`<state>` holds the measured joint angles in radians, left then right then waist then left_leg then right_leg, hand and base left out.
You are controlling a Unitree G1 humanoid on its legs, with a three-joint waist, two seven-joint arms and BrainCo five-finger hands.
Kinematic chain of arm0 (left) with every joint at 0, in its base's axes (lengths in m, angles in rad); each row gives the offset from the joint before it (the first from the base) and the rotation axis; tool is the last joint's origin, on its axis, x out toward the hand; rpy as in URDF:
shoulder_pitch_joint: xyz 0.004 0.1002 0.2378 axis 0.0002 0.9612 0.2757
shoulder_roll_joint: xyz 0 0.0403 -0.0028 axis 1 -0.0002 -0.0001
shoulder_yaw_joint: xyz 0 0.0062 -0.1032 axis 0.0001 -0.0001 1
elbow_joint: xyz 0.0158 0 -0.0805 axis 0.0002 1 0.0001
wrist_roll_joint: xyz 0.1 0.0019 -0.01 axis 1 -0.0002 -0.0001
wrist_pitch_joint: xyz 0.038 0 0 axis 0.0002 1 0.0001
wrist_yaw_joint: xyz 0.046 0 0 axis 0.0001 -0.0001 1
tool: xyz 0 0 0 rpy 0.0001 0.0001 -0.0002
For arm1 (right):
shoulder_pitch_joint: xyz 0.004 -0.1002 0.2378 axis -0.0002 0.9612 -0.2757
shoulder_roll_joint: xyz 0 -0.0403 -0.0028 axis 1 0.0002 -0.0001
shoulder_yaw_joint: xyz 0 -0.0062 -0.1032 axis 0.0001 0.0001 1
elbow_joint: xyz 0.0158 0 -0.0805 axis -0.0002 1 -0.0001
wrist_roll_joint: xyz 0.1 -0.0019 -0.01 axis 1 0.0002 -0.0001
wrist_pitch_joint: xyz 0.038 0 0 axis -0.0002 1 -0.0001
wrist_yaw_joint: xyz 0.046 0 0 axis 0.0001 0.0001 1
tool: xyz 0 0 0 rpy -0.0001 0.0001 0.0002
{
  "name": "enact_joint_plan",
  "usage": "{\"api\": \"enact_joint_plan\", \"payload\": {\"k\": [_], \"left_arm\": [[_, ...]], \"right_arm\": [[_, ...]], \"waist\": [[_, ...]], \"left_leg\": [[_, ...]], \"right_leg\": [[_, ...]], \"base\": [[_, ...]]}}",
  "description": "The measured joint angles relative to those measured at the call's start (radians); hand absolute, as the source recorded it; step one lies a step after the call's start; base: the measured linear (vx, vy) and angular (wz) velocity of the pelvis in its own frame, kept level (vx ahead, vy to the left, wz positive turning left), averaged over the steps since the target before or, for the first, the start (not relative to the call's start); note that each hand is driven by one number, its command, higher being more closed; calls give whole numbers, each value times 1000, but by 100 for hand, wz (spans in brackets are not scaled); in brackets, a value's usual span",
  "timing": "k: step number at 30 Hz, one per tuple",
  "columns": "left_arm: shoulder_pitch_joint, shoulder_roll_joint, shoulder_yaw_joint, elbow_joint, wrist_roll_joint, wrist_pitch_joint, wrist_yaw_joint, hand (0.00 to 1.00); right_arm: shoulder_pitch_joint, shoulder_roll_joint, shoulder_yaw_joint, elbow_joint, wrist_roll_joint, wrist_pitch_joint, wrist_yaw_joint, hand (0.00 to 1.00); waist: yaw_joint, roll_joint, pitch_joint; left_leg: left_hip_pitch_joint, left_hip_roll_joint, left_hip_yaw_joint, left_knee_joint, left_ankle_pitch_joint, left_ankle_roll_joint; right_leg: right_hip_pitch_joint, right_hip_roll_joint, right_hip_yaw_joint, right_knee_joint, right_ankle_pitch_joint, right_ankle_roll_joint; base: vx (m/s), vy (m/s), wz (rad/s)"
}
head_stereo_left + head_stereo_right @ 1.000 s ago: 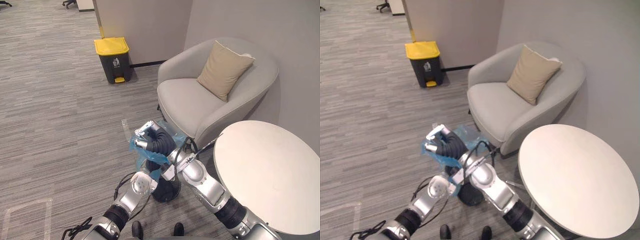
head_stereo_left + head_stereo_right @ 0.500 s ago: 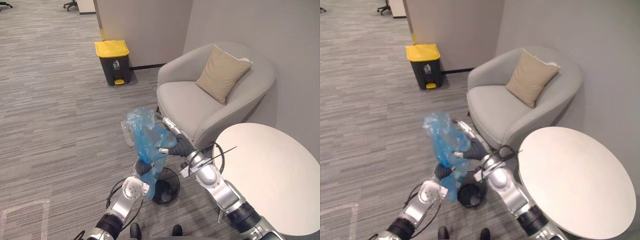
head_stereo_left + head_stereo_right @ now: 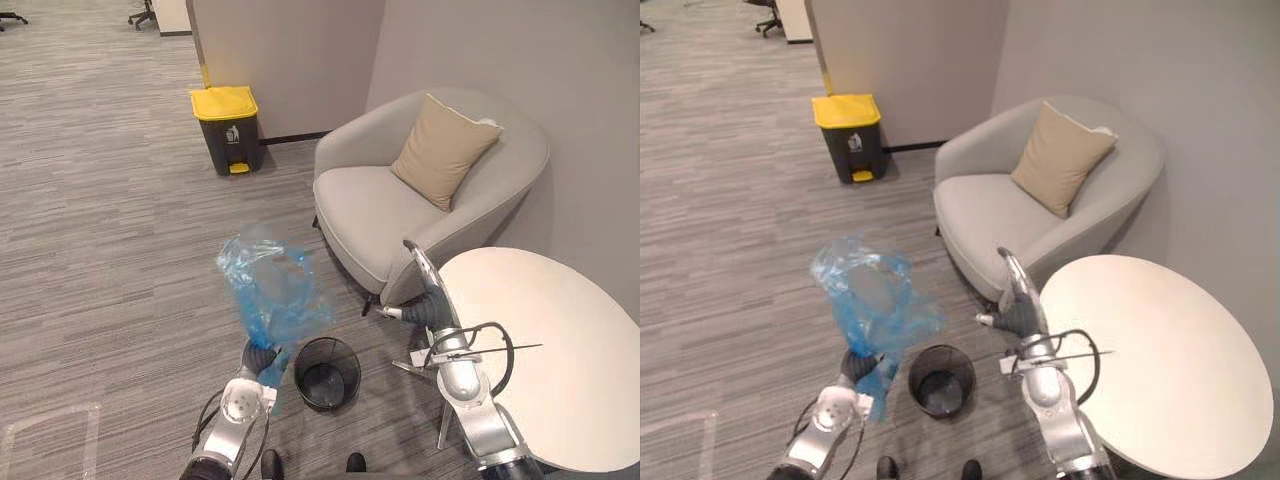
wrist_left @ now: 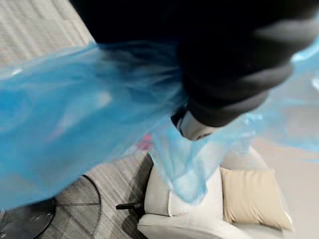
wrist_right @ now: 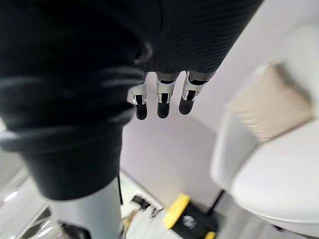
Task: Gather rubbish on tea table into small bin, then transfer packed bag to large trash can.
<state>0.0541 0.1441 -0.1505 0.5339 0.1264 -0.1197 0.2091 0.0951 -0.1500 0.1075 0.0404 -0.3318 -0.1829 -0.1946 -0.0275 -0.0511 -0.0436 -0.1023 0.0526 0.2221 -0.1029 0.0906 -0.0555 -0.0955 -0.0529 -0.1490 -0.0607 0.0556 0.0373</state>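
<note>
A blue plastic bag [image 3: 270, 290] stands bunched in the air, left of the small black mesh bin [image 3: 327, 372] on the carpet. My left hand [image 3: 258, 358] is under the bag, shut on its lower end; in the left wrist view the blue film [image 4: 75, 129] wraps round the curled fingers [image 4: 194, 127]. My right hand [image 3: 425, 290] is open, fingers straight and pointing up, at the rim of the round white tea table [image 3: 560, 350], clear of the bag. The large trash can [image 3: 226, 128], dark with a yellow lid, stands by the far wall.
A grey armchair [image 3: 400, 200] with a beige cushion [image 3: 442, 148] sits between the tea table and the wall corner. Open carpet stretches from the small bin to the large trash can. The right wrist view shows straight fingers [image 5: 159, 99] and the armchair [image 5: 269, 164].
My right hand let go of the bag, opened and swung right to the table's edge. The bag shifted left from above the small bin in my left hand.
</note>
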Motion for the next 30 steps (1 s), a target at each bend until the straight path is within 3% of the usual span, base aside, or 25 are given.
{"api": "enact_joint_plan", "payload": {"k": [14, 17, 23, 28, 29, 30], "left_arm": [[45, -2, 139, 277, -80, 19, -69, 100], [50, -2, 146, 331, -91, 20, -82, 100], [27, -4, 174, 383, -92, 20, -83, 100], [-32, -18, 172, 368, -111, 21, -82, 100], [-36, -27, 175, 338, -112, 19, -79, 100], [-44, -32, 173, 309, -113, 18, -78, 100]], "right_arm": [[-13, 53, -178, 749, 180, 86, 75, 0], [-23, 50, -186, 825, 202, 96, 75, 0], [-98, 54, -212, 891, 223, 112, 63, 0], [-118, 72, -201, 866, 225, 117, 43, 0], [-116, 73, -198, 847, 226, 117, 40, 0], [-108, 74, -198, 826, 226, 117, 37, 0]], "waist": [[11, 31, 15], [13, 35, 23], [21, 39, 112], [30, 34, 157], [34, 44, 164], [32, 46, 165]], "left_leg": [[19, -6, -2, -1, -11, -10], [21, -7, 1, -1, -11, -9], [-7, -8, 45, 3, -2, 2], [-129, 1, 47, 168, -58, 40], [-159, 17, 48, 206, -70, 55], [-176, 17, 21, 242, -76, 57]], "right_leg": [[29, -7, -4, -15, -4, 16], [28, -7, -1, -12, -4, 16], [-49, -10, 46, 50, -4, 20], [-137, -34, 58, 163, -20, 33], [-166, -35, 67, 268, -87, 50], [-201, -39, 71, 447, -173, 40]], "base": [[1, 1, 1], [3, 6, -2], [-35, 34, -20], [-37, 35, 2], [-31, 28, 36], [-9, -16, 56]]}}
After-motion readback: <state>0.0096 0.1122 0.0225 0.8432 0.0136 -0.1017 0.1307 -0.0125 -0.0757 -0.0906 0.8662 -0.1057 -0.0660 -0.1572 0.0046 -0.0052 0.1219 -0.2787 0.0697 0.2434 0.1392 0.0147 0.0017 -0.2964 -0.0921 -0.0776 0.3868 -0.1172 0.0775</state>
